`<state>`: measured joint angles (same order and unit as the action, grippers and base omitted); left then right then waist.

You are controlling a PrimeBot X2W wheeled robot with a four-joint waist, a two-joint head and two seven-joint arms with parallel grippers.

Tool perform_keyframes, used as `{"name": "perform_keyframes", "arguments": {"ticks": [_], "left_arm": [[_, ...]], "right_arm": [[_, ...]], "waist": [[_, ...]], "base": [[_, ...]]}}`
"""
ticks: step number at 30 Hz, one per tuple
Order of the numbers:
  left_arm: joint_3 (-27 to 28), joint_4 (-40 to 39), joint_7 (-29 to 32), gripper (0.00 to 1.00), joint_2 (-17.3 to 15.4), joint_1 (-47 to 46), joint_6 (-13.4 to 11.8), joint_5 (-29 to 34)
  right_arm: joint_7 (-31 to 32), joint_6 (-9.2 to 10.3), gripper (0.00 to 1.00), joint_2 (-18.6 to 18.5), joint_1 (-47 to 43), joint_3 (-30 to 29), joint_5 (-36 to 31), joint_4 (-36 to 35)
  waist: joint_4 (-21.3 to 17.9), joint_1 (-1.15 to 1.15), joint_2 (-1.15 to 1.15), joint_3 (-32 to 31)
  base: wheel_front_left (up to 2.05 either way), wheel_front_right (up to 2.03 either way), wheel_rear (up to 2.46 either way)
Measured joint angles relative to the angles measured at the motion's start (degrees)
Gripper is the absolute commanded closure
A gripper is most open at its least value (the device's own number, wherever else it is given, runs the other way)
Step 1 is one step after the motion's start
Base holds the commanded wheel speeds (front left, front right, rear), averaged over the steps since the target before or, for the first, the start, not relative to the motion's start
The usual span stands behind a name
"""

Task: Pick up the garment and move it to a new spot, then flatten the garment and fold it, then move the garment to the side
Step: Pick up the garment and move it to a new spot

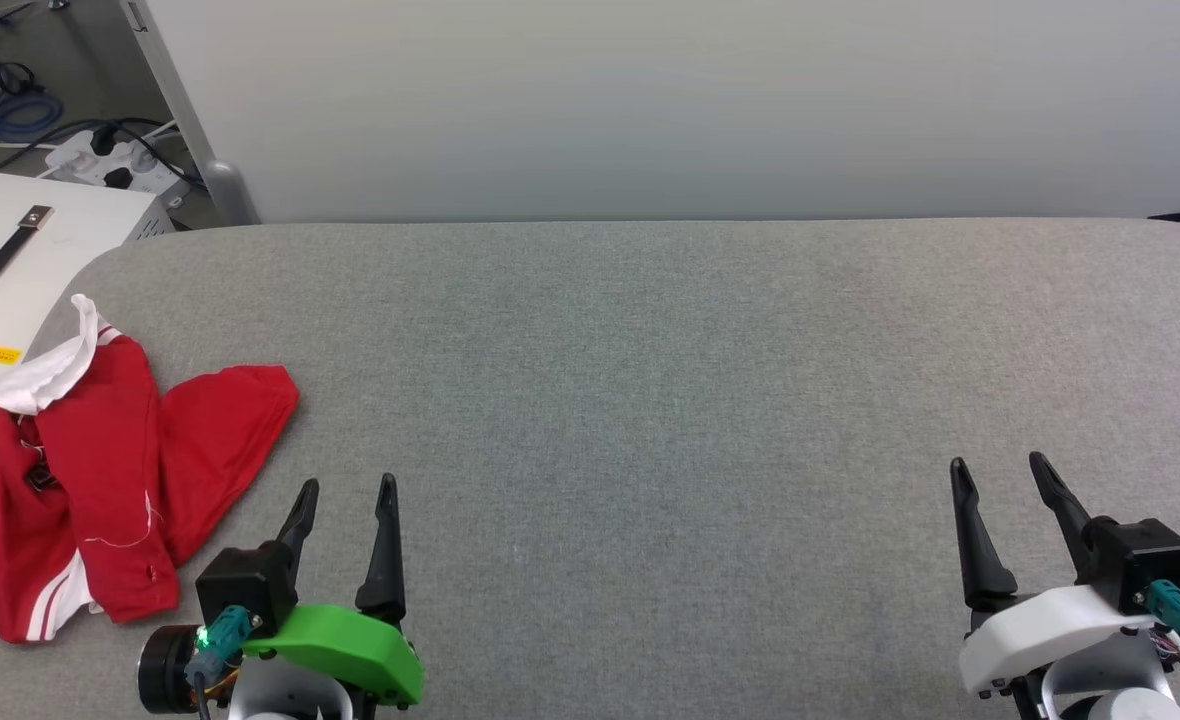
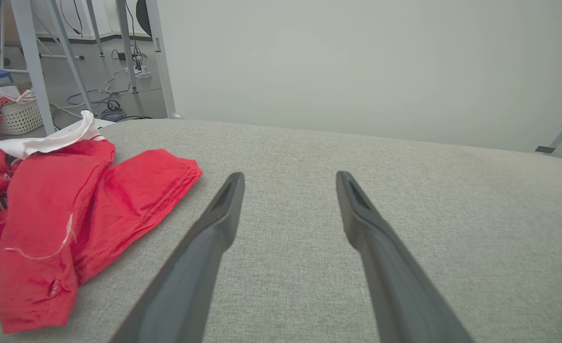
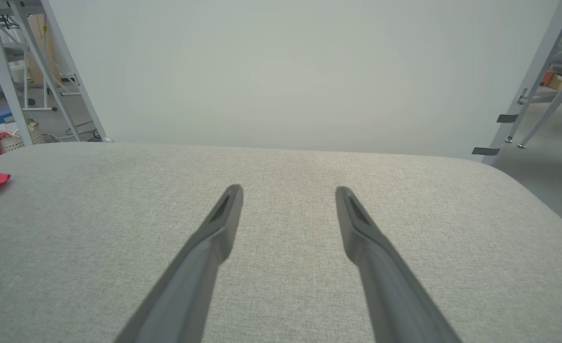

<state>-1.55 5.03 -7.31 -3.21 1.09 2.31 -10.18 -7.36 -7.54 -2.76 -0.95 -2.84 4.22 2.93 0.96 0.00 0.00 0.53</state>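
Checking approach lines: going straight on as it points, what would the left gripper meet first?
Probably nothing: bare table ahead of the left gripper, then the wall; the garment lies off to its left.

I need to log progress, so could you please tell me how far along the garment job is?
Nothing looks done: the garment lies crumpled at the left edge of the table. Nothing is in hand: the left gripper and right gripper are open, off the cloth. Left: pick up, move, flatten, fold, set aside.
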Motion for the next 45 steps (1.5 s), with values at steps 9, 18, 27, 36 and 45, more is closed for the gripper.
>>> {"name": "perform_keyframes", "arguments": {"ticks": [9, 18, 27, 36, 45], "left_arm": [[-0.01, 0.64, -1.01, 0.00, 0.01, -0.02, 0.03, -1.25], [-0.32, 1.62, -2.23, 0.00, 0.01, -0.05, 0.26, -2.59], [-0.55, 2.07, -3.30, 0.00, 0.01, -0.17, 0.49, -3.57], [-0.86, 2.99, -4.35, 0.00, 0.05, -1.63, 0.57, -6.13], [-0.23, 3.80, -5.41, 0.00, 0.05, -1.79, 0.73, -6.77]], "right_arm": [[-1.08, 0.00, 0.00, -0.01, 0.01, -0.29, 0.10, 0.36], [-2.10, 0.00, 0.00, -0.01, 0.01, -0.64, 0.15, 0.66], [-3.09, 0.00, 0.00, -0.02, 0.01, -0.27, 0.64, 1.00], [-4.33, 0.00, 0.00, -0.01, 0.02, 3.48, 0.92, 1.49], [-5.32, 0.01, 0.00, 0.01, 0.19, 4.76, 1.02, 2.30]], "waist": [[0.13, 0.00, 0.00, 0.15], [0.38, 0.00, 0.00, 0.24], [1.42, 0.00, 0.00, 0.50], [5.42, 0.00, 0.00, 0.88], [11.99, 0.00, 0.00, 1.21]], "base": [[0.00, 0.00, 0.00], [0.00, 0.00, 0.00], [0.00, 0.00, 0.00], [0.00, 0.00, 0.00], [0.00, 0.00, 0.00]]}}
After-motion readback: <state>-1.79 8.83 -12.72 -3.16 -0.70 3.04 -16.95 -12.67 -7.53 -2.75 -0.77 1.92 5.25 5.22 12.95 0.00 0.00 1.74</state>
